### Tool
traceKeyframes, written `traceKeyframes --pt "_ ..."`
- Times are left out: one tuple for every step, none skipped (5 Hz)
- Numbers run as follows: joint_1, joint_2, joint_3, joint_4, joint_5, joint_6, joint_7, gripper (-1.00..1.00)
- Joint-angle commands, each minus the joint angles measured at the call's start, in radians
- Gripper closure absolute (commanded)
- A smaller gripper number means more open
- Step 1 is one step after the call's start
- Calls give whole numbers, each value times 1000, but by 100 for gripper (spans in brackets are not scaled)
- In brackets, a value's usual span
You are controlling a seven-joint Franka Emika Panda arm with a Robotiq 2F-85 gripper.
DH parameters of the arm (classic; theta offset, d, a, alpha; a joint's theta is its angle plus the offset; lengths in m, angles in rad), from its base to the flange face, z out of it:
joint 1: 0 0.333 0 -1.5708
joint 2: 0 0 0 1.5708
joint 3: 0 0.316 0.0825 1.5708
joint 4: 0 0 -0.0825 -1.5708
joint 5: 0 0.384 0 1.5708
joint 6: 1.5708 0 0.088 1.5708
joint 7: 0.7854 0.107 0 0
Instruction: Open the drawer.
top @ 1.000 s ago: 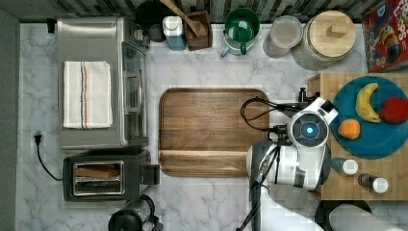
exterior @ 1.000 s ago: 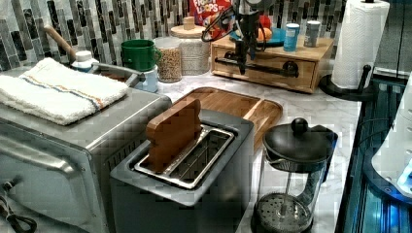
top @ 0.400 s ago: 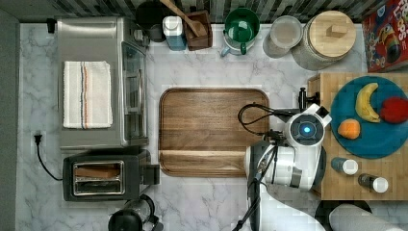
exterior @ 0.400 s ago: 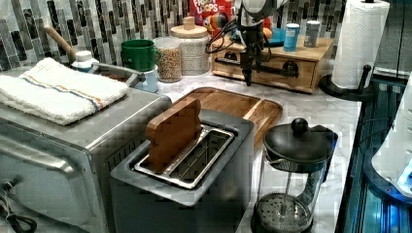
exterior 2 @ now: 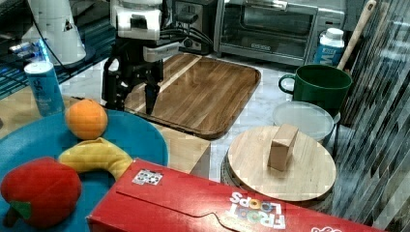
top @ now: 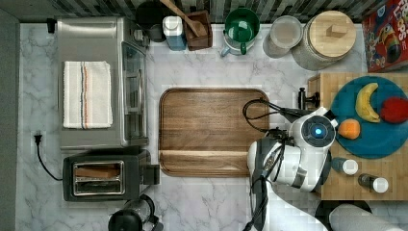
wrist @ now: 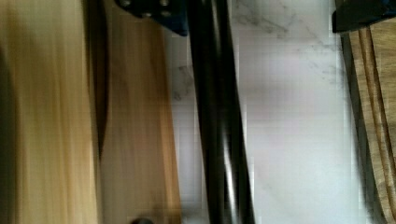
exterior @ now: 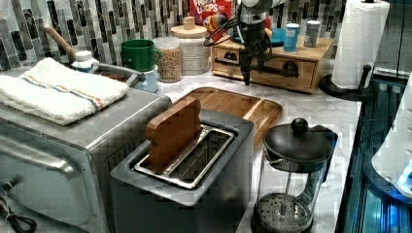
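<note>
Descent is what has changed over the last second: in the left view the end effector (exterior: 252, 73) has dropped from above the wooden box to the level of the drawer (exterior: 262, 65) front, and in the top view the arm has barely shifted, still over the box's front edge. The drawer sits in the light-wood box at the top view's right, beside the brown tray (top: 211, 130) on the marble surface (top: 202, 62), and it looks closed, its front flush with the box.

From the wrist view I read the fingers as spread wide: the black bar handle (wrist: 219, 116) runs between the two dark fingertips (wrist: 154, 14), one on the wood side, one out over the marble, with nothing gripped yet. The left view agrees, showing the fingers hanging in front of the handle (exterior: 265, 68).

I judge that the approach is nearly complete. What remains is to close on the bar and pull toward the tray; the tray lying near the drawer front may limit travel.
</note>
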Motion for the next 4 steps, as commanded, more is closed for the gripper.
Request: traceKeyframes --pt "173 -8 103 -13 65 53 158 -100" --pt "195 -36 153 -58 28 70 228 -100" --pt "247 -52 171 -84 -28 80 338 -100" --pt "276 -58 195 -89 -37 82 394 -100"
